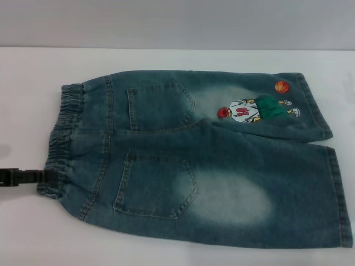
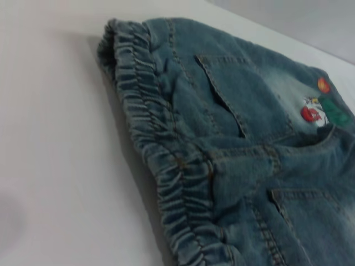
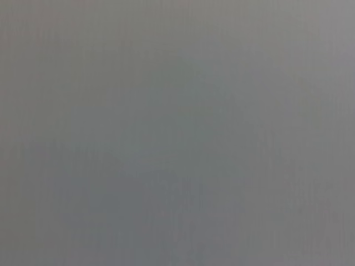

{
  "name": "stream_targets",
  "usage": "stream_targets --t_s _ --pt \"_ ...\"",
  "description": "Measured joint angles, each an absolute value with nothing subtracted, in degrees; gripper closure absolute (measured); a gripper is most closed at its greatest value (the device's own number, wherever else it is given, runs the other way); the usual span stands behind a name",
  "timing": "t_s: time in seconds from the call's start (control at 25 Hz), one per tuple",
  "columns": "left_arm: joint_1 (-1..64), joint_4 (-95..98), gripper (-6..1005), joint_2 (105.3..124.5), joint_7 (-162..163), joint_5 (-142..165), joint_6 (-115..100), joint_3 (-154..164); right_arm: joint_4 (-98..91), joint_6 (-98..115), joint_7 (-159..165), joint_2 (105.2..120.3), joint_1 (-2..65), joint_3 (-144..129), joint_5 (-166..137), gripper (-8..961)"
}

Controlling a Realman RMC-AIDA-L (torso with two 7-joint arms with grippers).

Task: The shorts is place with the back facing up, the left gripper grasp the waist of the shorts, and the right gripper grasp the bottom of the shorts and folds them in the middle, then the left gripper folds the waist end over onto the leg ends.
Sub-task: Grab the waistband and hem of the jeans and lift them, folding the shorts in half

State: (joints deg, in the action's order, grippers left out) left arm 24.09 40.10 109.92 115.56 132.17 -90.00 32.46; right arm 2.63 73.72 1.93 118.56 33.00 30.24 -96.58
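Note:
The shorts (image 1: 205, 160) lie flat on the white table, back up, both patch pockets showing, the legs pointing right. The embroidered basketball player (image 1: 249, 110) and orange ball sit on the far leg. The ruffled waist (image 1: 62, 138) forms the left end. My left gripper (image 1: 49, 177) comes in low from the left edge as a thin black bar, its tip at the near part of the waistband. The left wrist view looks closely along the waist (image 2: 166, 160) and the pockets, with no fingers showing. My right gripper is out of view; its wrist view is plain grey.
The white table (image 1: 33, 72) extends around the shorts, with bare surface on the left and at the back. A grey wall rises behind the table's far edge. The leg hems reach close to the right edge of the head view.

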Motion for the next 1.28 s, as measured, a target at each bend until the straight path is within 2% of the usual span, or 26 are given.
stream_targets --t_s 1.28 --pt "24.3 39.6 186 109.65 122.2 132.5 -89.3 32.5 2.5 73.7 1.9 118.56 32.6 30.1 -96.6 393"
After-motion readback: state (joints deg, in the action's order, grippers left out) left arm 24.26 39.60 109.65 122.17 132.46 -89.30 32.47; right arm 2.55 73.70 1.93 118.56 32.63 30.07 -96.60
